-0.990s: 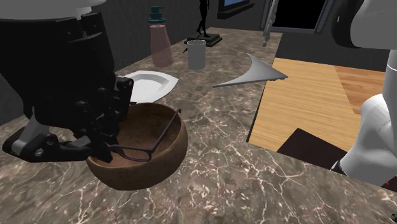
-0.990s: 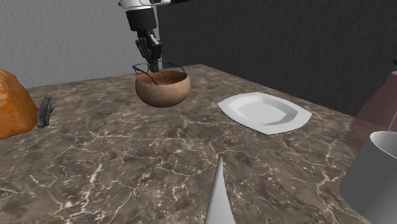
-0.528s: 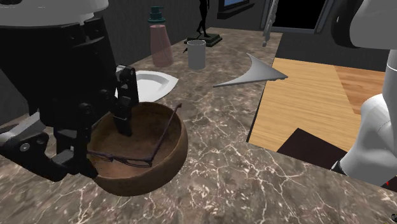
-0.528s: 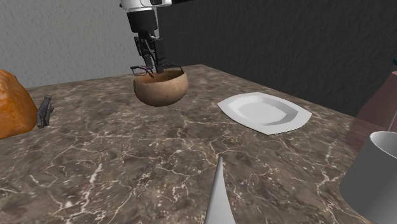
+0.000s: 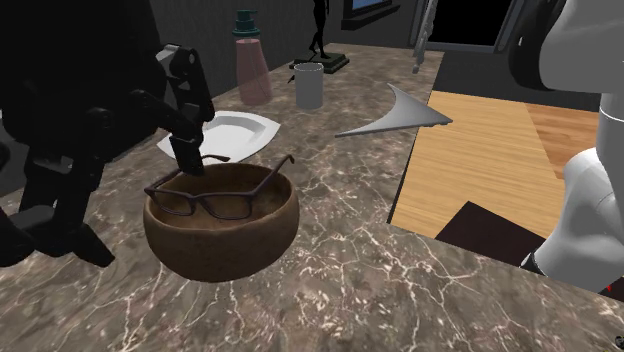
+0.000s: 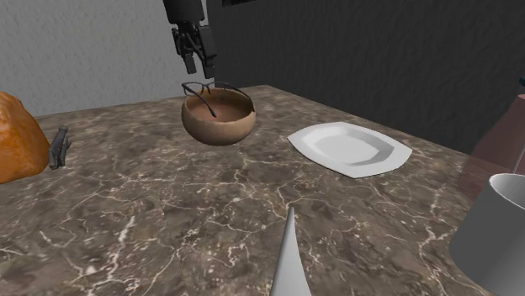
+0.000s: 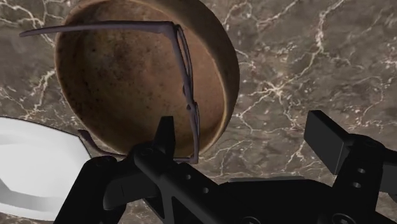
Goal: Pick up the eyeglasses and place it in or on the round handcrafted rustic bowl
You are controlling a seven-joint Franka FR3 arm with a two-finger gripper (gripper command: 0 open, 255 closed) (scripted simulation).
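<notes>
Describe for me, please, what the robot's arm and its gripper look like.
The arm is made of smooth, rounded white links. The gripper is entirely black and angular, with two flat, squared-off jaws and small round holes dotting its body. No cables or markings show on it.

A white plate (image 5: 238, 132), a grey cup (image 5: 309, 86) and a pink bottle (image 5: 252, 72) are seen on a marbled counter (image 5: 340, 270); an orange lump (image 6: 17, 139) is set well apart, a dark object (image 6: 59, 147) beside it.
</notes>
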